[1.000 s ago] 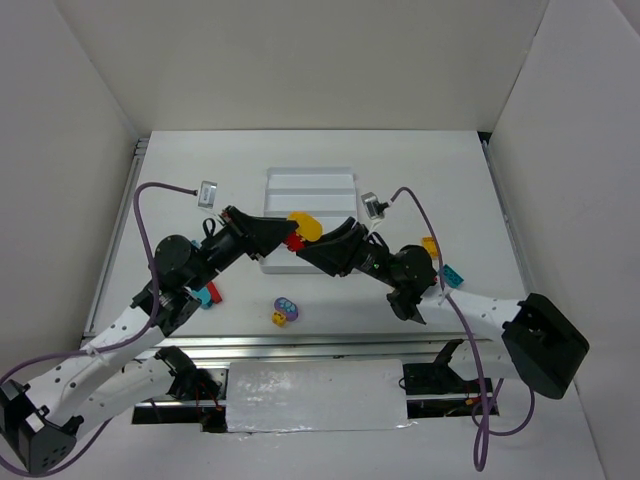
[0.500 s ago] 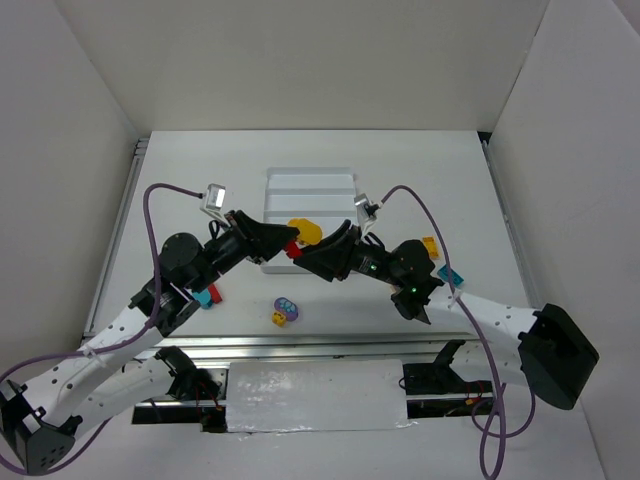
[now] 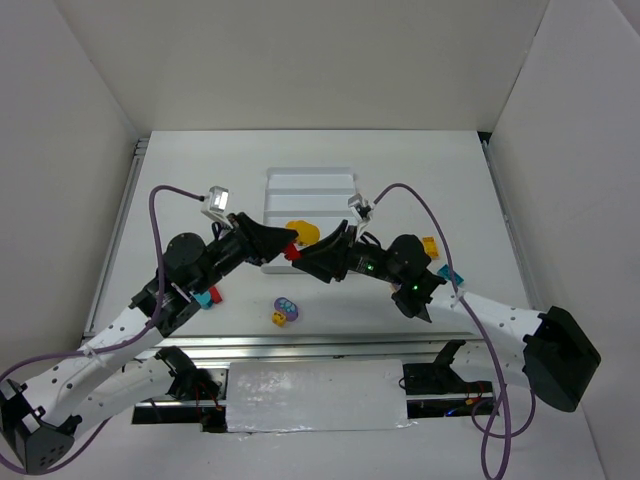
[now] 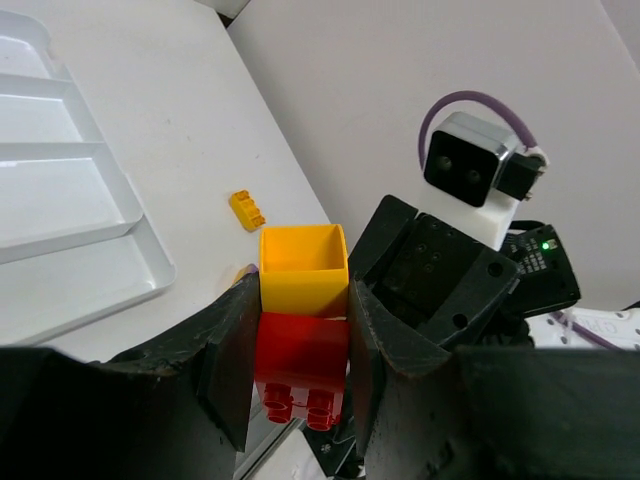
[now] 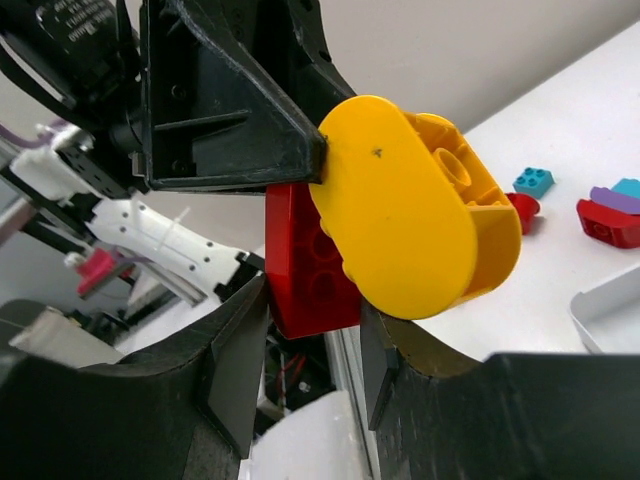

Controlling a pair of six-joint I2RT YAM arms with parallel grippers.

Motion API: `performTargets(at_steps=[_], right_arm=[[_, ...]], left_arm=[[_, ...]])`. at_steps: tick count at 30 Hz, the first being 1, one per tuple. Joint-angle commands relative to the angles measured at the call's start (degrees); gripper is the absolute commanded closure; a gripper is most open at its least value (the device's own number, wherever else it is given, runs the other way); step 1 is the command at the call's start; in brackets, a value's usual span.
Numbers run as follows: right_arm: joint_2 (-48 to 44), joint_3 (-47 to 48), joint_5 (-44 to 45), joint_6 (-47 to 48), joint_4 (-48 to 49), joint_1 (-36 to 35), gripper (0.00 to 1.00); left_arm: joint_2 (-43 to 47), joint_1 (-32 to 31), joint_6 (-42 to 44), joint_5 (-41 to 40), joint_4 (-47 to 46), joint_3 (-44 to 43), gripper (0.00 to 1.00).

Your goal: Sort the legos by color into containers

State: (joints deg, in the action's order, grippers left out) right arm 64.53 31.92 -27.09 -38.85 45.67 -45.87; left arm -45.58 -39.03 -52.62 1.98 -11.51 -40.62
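Top external view first, Ana says: where do the arms meet?

Ben: Over the near edge of the white plastic tray with four long compartments [image 3: 310,182], tip to tip. The left gripper [image 4: 302,300] is clamped on a red plastic brick [image 4: 300,362], which has a yellow plastic brick with a rounded end [image 5: 410,210] stuck on top. The right gripper [image 5: 313,300] looks clamped on the same red brick. The yellow one hides one pad, though, so I can't be sure which brick it truly bites.

Ana: So the step is splitting the pair?

Ben: I'd judge so. To do it well, one arm should hold red firm while the other takes yellow alone. It should peel yellow off by tilting at the stud seam, not by pulling straight. Do it low above the tray, since a snap could fling either brick.

Ana: And around them?

Ben: The surface is a white tabletop [image 3: 450,180], with white walls [image 3: 300,60] on three sides. A small yellow-orange brick [image 4: 246,209] lies beyond the left fingertips, apart from the tray. A purple-and-yellow piece [image 3: 285,310] lies on the table behind both grippers, toward the bases. A teal brick [image 5: 533,182] and a red-and-purple piece [image 5: 608,215] lie past the right fingertips.
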Motion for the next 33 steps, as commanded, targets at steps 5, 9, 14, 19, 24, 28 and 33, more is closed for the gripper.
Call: performTargets(at_steps=[5,9,14,19,24,28,33], right_arm=[[-1.2,1.4,-12.7,11.1,-12.9,-0.5,1.0],[-1.5,0.7,-11.6,10.6,-13.6,-0.5,1.0],[-0.9,0.2,-9.8,10.1,-14.9,-0.5,1.0],[-1.4,-1.4,-5.5,7.8,-12.4,-0.1,0.64],[-2.9,-2.7,-6.1,2.2,-4.9,1.3,0.01],[-1.7,-0.7,-7.9,0.3,-2.6,3.8,0.0],[-3.9,-1.2,-10.4,-2.4,2.1,8.0,0.0]], left_arm=[[0.3,1.0,6.0,-11.2,-4.1,-3.0,1.0],[0.1,1.0,5.7,-12.4,-5.5,-2.3,1.0],[-1.4,1.1,6.1,-14.1,-5.7,-2.5,1.0],[-1.8,1.1,5.3,-13.6,-6.7,-2.0,1.0],[-0.6,1.1,3.7,-9.5,-9.3,-0.2,1.0],[0.1,1.1,1.4,-5.2,-12.4,0.9,1.0],[0.8,1.1,1.5,-0.9,-13.2,1.3,1.0]])
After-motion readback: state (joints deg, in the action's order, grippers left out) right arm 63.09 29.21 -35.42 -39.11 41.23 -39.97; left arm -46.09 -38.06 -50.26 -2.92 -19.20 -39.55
